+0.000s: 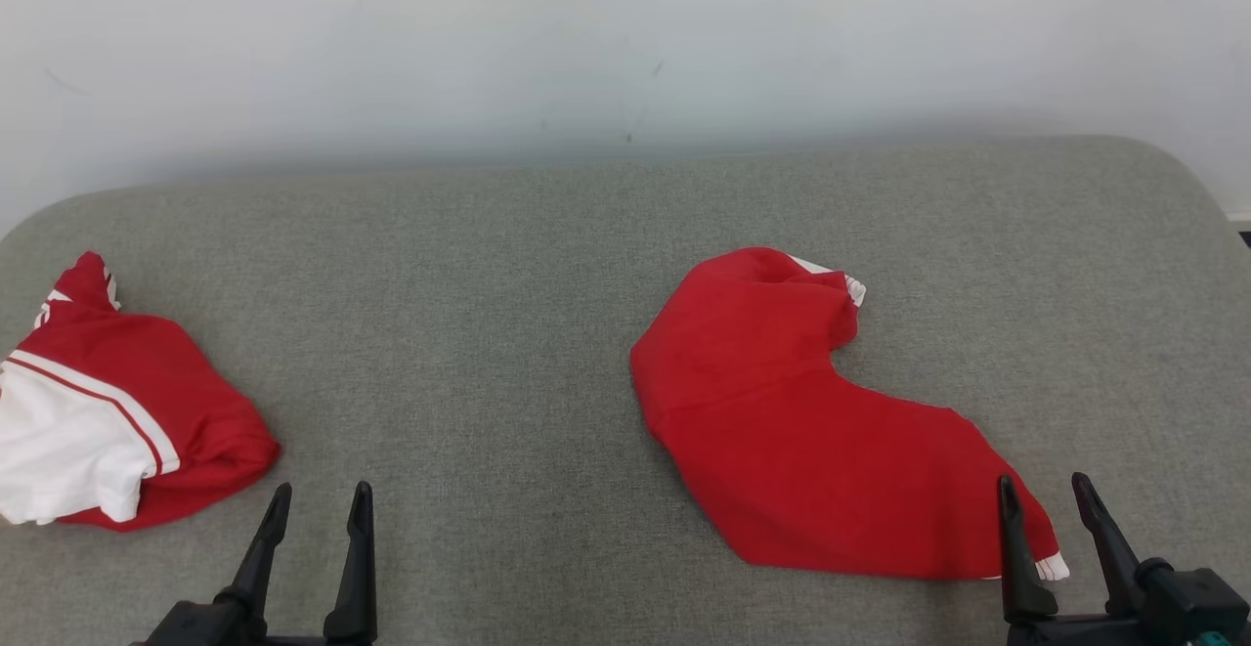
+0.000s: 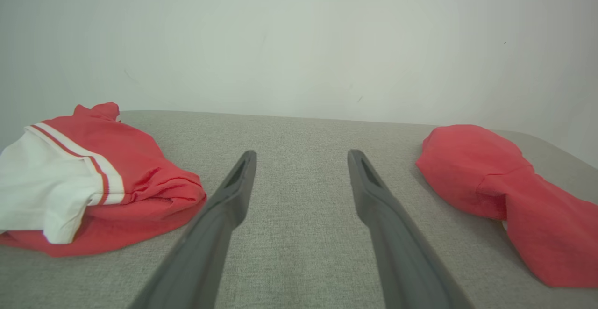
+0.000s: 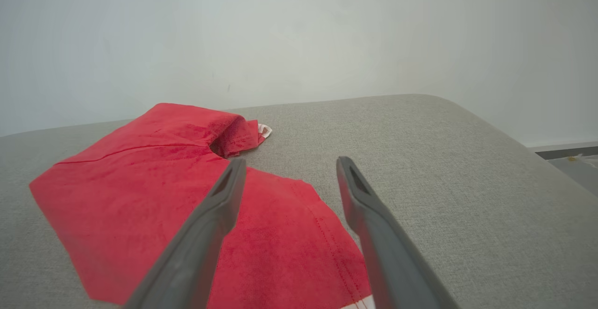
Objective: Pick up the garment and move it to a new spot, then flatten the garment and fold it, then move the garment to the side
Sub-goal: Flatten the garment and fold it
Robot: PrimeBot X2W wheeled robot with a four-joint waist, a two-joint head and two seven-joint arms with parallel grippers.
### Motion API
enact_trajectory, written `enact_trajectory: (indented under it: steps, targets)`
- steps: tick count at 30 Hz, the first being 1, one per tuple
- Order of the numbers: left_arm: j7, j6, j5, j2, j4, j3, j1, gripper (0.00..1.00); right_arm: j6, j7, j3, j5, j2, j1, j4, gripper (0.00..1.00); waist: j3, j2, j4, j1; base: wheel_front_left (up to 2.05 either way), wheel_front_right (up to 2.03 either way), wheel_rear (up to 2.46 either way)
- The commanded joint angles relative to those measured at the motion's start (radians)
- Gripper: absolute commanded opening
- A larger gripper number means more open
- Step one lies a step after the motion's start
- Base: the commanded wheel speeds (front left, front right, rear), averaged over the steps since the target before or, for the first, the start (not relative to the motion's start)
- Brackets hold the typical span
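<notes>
Nearest, both tools gape empty: the left tool (image 1: pixel 323 490) over bare worktop (image 1: pixel 508 333), the right tool (image 1: pixel 1042 480) at the near, white-trimmed corner of the red garment (image 1: pixel 782 431), which lies right of centre. It is probably soft, light, limp cloth; pinch that hem corner. Further left lies a red-and-white garment (image 1: pixel 107 411).

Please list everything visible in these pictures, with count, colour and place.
red garment: 1, red with white trim, spread out, right of centre
red and white garment: 1, red with white panel, bunched at left edge
padded surface: 1, grey fabric, under both garments
wall: 1, white, behind
left pincer: 1, dark, open, lower left
right pincer: 1, dark, open, lower right, by the red garment's near corner
</notes>
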Motion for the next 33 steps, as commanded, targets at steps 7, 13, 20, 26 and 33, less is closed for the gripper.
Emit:
enact_trajectory:
  steps: [7, 13, 20, 26, 33]
  targets:
    - [-0.003, 0.001, 0.015, -0.007, -0.006, -0.008, -0.001, 1.00, -0.002, -0.016, 0.031, 0.006, 0.016, -0.024, -0.019, 1.00, 0.005, 0.0000, 0.001, 0.0000, 0.00, 0.00, 0.00]
    - [-0.003, 0.001, -0.001, 0.006, 0.024, -0.113, -0.056, 1.00, -0.002, -0.023, 0.072, 0.009, 0.033, -0.046, -0.010, 1.00, 0.021, 0.0000, -0.017, 0.0000, 0.00, 0.00, 0.00]
    - [-0.003, 0.001, -0.033, 0.012, 0.099, -0.280, -0.167, 1.00, -0.002, -0.024, 0.124, 0.013, 0.052, -0.087, 0.013, 1.00, 0.050, 0.0000, -0.074, 0.0000, 0.00, 0.00, 0.00]
    - [-0.003, 0.001, -0.077, 0.012, 0.195, -0.406, -0.263, 1.00, -0.002, -0.023, 0.141, 0.019, 0.067, -0.113, 0.015, 1.00, 0.080, 0.0000, -0.138, 0.0000, 0.00, 0.00, 0.00]
    - [-0.003, 0.001, -0.134, 0.001, 0.319, -0.453, -0.339, 1.00, -0.002, -0.022, 0.138, 0.019, 0.082, -0.126, 0.011, 1.00, 0.110, 0.0000, -0.207, 0.0000, 0.00, 0.00, 0.00]
